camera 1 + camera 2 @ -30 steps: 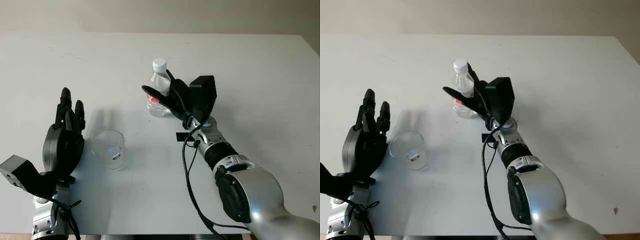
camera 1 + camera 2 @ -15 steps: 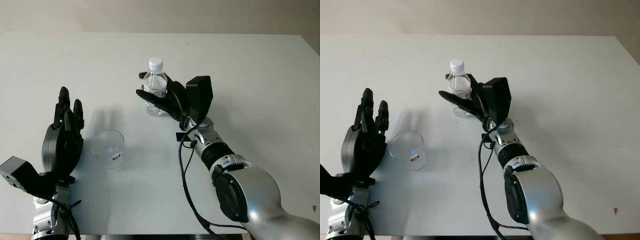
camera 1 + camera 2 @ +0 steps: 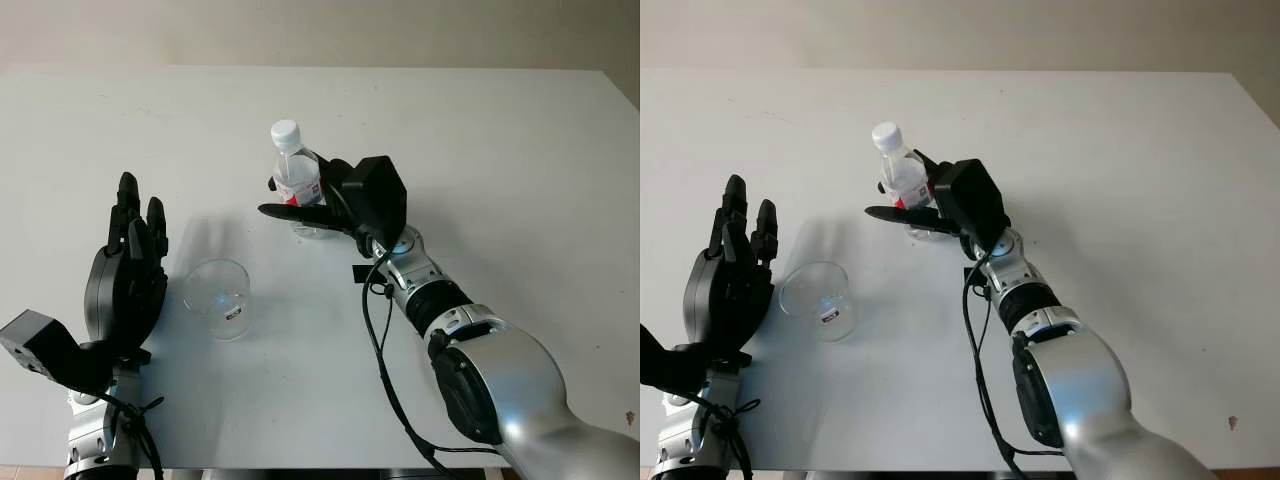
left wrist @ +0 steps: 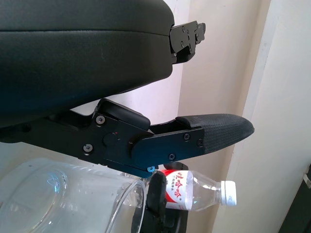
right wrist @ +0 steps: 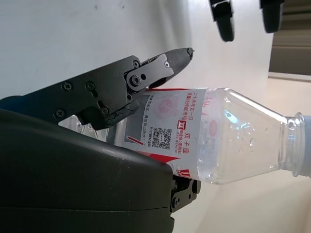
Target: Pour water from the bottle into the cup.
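bottle [image 3: 296, 180] base: hidden by right hand [image 3: 330, 205] | contents: unclear

clear bottle [image 3: 298, 186] with red-white label, clear cup [image 3: 217, 297]

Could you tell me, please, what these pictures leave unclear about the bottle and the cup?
- Clear plastic bottle with white cap: its lower body and base are hidden in the eye views by the right hand shut around it.
- Water level: hard to read through the red-and-white label in the right wrist view.
- Clear plastic cup beside the open left hand: whether it holds any water cannot be told.
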You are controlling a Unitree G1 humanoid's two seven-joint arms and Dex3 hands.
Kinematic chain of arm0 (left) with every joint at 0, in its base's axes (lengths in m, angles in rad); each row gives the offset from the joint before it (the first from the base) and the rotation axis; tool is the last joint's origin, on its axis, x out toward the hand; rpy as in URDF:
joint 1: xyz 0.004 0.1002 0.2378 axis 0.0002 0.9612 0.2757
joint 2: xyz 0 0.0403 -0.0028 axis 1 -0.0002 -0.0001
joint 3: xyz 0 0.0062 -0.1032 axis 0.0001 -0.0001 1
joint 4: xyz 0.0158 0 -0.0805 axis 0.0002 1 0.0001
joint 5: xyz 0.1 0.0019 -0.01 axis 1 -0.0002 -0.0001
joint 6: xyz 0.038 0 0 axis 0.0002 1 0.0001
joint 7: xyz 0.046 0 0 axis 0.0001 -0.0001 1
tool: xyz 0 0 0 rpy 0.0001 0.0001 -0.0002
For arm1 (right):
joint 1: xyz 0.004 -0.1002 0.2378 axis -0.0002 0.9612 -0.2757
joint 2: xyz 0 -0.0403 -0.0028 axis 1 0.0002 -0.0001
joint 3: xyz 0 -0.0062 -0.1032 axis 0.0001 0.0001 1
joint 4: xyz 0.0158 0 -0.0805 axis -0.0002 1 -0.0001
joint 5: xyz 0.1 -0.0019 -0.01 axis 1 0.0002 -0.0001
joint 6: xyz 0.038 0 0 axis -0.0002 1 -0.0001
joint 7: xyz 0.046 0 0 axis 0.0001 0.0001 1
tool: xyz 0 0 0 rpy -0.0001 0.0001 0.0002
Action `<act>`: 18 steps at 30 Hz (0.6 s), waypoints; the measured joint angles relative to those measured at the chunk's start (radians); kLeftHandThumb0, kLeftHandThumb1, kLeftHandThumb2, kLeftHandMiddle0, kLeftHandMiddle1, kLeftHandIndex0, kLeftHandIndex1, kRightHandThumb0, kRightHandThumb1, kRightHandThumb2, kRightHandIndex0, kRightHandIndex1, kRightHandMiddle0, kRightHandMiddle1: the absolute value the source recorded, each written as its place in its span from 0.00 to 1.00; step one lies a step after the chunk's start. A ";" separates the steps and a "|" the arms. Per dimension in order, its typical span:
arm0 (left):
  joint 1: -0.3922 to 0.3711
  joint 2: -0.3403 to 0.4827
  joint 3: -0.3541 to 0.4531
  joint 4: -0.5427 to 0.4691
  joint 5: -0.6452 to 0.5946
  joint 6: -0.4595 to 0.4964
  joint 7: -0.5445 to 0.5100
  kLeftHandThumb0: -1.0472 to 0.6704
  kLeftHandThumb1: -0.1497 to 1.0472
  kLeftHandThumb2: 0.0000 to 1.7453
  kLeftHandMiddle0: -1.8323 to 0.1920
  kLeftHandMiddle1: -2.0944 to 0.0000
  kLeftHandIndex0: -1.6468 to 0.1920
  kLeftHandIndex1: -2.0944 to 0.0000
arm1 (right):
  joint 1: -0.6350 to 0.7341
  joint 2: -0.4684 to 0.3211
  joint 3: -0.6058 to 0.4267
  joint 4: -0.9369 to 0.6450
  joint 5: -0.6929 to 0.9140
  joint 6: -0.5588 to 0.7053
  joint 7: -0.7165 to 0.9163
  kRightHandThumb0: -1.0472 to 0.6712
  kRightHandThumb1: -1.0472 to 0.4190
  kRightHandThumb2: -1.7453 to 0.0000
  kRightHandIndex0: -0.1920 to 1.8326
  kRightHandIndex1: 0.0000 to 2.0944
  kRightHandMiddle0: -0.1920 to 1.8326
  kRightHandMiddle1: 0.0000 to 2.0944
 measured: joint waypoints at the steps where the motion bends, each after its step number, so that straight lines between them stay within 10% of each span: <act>1: 0.000 0.000 0.000 0.001 0.000 0.000 0.000 0.16 1.00 0.34 0.99 0.97 1.00 0.98 | 0.000 -0.005 0.008 0.000 -0.010 -0.015 -0.012 0.54 0.00 0.86 0.48 1.00 0.48 1.00; 18: -0.002 -0.007 -0.001 -0.001 0.000 -0.005 0.006 0.16 1.00 0.33 0.99 0.97 0.99 0.97 | -0.086 -0.121 0.237 -0.080 -0.313 -0.294 -0.319 0.56 0.01 0.90 0.55 1.00 0.34 1.00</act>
